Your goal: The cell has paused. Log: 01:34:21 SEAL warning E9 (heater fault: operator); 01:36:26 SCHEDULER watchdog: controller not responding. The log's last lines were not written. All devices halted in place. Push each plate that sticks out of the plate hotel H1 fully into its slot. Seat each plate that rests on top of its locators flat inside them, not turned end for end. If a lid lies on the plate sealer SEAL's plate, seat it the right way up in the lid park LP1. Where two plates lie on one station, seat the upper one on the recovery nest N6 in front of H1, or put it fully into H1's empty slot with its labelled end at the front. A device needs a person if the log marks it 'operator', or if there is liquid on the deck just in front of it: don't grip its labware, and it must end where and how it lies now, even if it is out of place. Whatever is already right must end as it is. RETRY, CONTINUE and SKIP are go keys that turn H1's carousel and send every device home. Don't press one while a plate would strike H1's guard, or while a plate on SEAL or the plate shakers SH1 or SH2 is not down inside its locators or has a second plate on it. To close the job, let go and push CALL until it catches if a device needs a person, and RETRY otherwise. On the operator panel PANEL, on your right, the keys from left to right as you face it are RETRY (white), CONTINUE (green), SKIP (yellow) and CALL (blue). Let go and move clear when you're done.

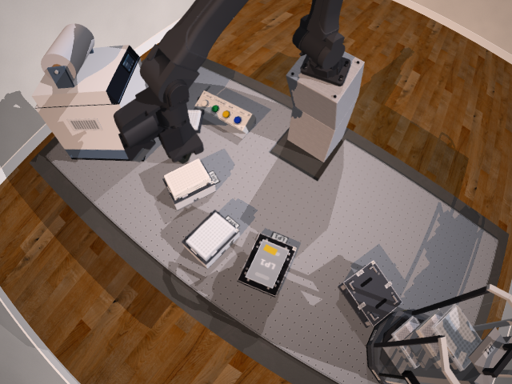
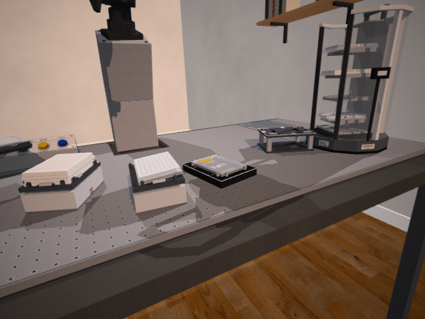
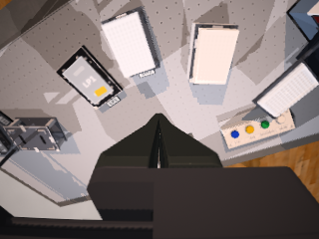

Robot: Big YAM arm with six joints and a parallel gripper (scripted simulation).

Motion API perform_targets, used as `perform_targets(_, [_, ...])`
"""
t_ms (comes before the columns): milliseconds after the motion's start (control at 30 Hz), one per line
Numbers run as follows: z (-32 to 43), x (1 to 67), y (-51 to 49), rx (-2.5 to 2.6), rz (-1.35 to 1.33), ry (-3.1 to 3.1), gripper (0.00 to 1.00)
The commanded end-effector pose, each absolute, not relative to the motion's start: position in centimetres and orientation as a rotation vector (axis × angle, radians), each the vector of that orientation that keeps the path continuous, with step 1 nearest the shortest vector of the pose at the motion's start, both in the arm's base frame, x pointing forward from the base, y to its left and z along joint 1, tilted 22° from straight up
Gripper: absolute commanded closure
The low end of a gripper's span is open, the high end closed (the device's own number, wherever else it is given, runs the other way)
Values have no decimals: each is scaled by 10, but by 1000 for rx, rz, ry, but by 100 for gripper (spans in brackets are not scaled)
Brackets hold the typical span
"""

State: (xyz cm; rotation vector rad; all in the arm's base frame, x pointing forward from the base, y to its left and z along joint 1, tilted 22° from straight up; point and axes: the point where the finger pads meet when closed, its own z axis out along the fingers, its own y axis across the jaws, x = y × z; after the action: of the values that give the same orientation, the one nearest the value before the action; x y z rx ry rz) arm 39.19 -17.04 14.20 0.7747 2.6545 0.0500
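My gripper is shut and empty. It hangs high above the deck between the operator panel and the shakers, and the arm's end shows in the overhead view. The shaker nearer the panel carries a thick cream stack that looks like two plates. The other shaker holds one white plate. A clear lid with a yellow mark lies in the lid park LP1. The recovery nest N6 is empty. The sealer's plate sits on its tray. The hotel H1 holds several plates.
The sealer body stands at the deck's far left corner. The arm's pedestal stands beside the panel. The panel's blue key, yellow key, green key and white key are in the wrist view.
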Motion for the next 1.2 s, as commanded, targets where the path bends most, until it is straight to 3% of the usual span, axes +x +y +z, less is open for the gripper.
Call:
perform_targets(0, [147,391,-176,892,67,2592,100])
perform_targets(1167, [128,329,-258,948,71,2579,100])
